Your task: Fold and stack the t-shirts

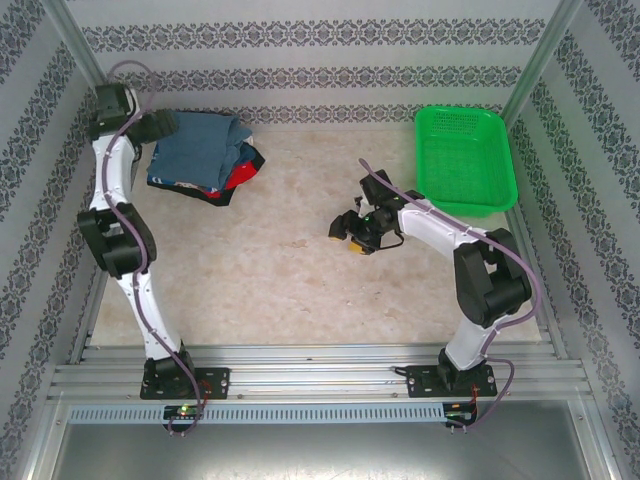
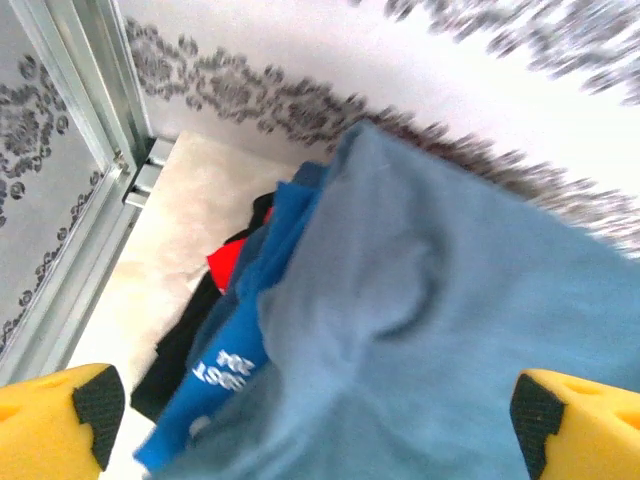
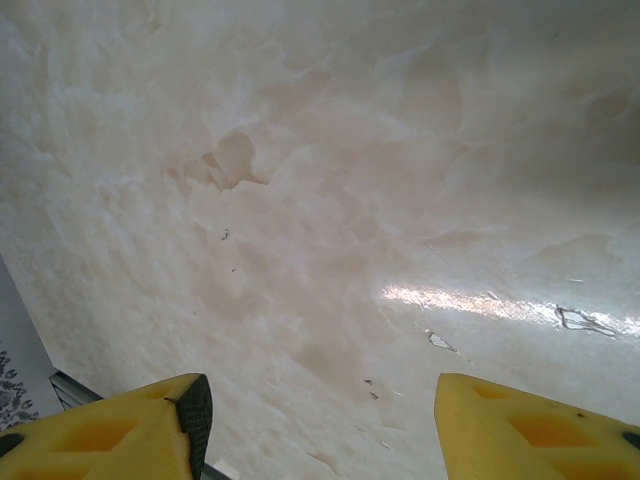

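**Figure.** Stack of t-shirts [image 1: 205,160] at about 10 o'clock on the tabletop [image 1: 270,280], seen from above. A green mesh basket [image 1: 465,160] sits at 2 o'clock, well apart from the stack.

The slate-blue shirt [image 2: 420,330] lies uppermost: a matt knit with soft rolls and one shallow crease. Beneath it, toward 8 o'clock in the left wrist view, three more layers show their edges: a bright blue shirt [image 2: 235,355] with white lettering, a red shirt [image 2: 225,268] and a black shirt [image 2: 175,360].

The left tool [image 2: 320,440] hangs over the stack with its jaws spread wide. Its yellow fingers sit at 7 and 5 o'clock of that view, with the cloth between and below them and nothing pinched. The right tool [image 3: 320,420] stands near the middle of the tabletop, jaws parted over the bare, glossy, marbled surface, holding nothing.

Handling, as a judgement: the shirts are light, limp and compliant. They will likely sag and drag, and adjacent layers may cling and lift together. A hold is best taken at a hem or shoulder corner of the top layer alone, pinching a single thickness.
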